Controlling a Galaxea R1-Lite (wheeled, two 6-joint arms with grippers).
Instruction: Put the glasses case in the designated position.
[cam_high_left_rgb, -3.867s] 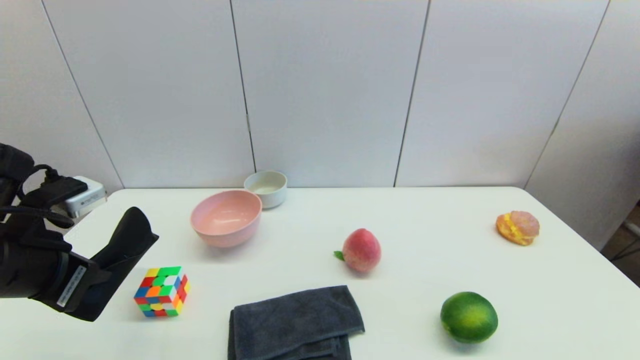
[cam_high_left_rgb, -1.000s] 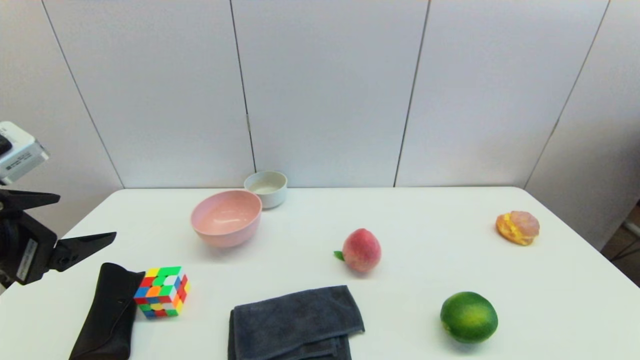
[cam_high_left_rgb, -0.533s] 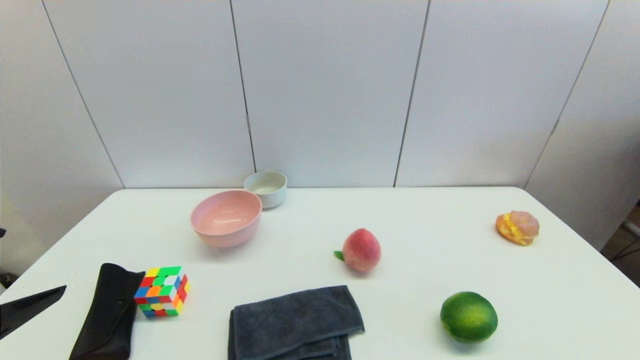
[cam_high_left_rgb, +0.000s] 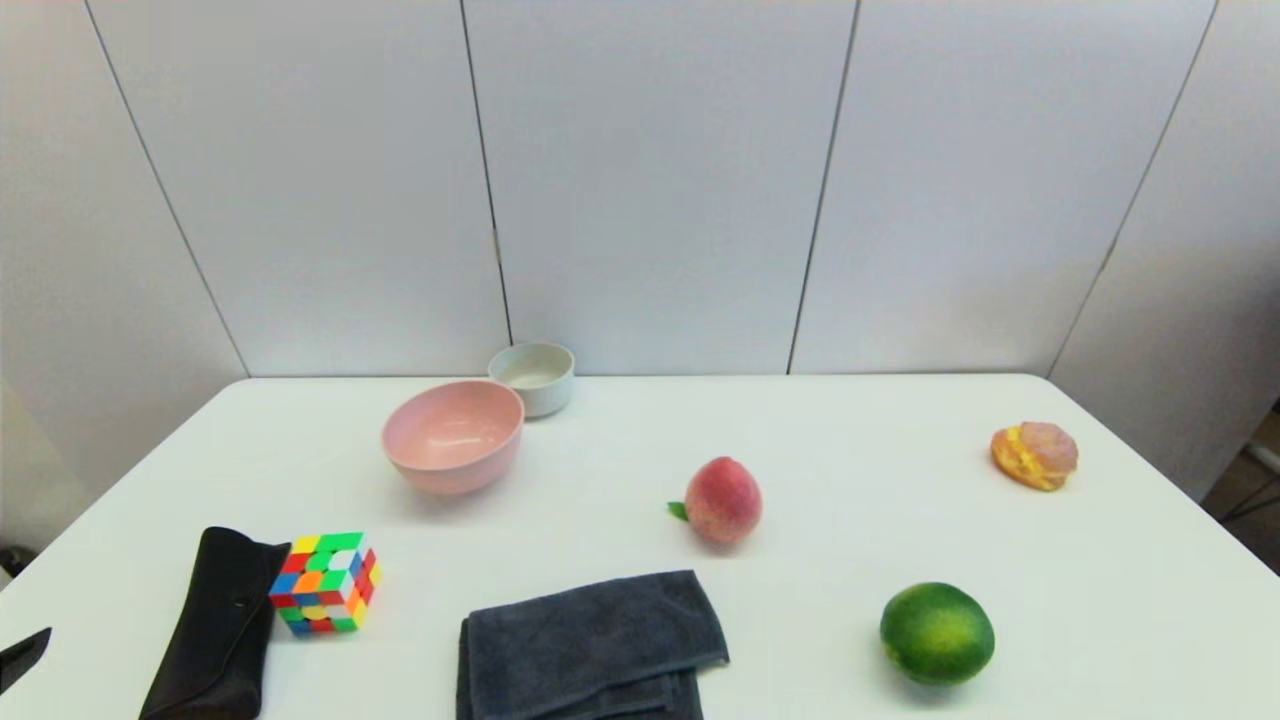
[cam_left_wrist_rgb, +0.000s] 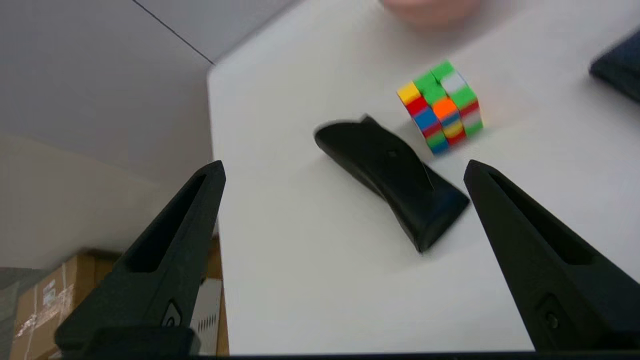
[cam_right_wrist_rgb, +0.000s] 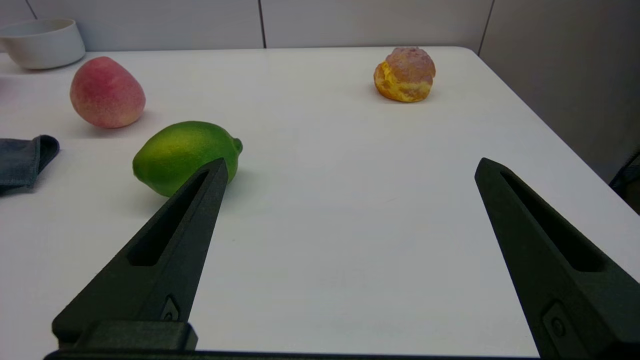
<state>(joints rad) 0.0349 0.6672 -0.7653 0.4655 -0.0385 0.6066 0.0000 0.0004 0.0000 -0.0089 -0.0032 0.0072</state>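
Observation:
The black glasses case (cam_high_left_rgb: 215, 625) lies flat on the white table (cam_high_left_rgb: 620, 430) at the front left, its side touching the colourful cube (cam_high_left_rgb: 324, 583). In the left wrist view the glasses case (cam_left_wrist_rgb: 392, 177) rests alone beside the cube (cam_left_wrist_rgb: 441, 106). My left gripper (cam_left_wrist_rgb: 345, 167) is open and empty, pulled back off the table's left edge; only one fingertip (cam_high_left_rgb: 22, 657) shows at the head view's left border. My right gripper (cam_right_wrist_rgb: 350, 167) is open and empty, low over the table's right front, out of the head view.
A pink bowl (cam_high_left_rgb: 452, 435) and a small white bowl (cam_high_left_rgb: 532, 377) stand at the back left. A peach (cam_high_left_rgb: 723, 500) sits mid-table, a folded dark grey towel (cam_high_left_rgb: 590, 645) at the front centre, a lime (cam_high_left_rgb: 937, 633) front right, a cream puff (cam_high_left_rgb: 1035, 455) far right.
My left gripper set the glasses case down next to the cube, opened, and has withdrawn leftward and toward me, almost out of the head view. The case stays put.

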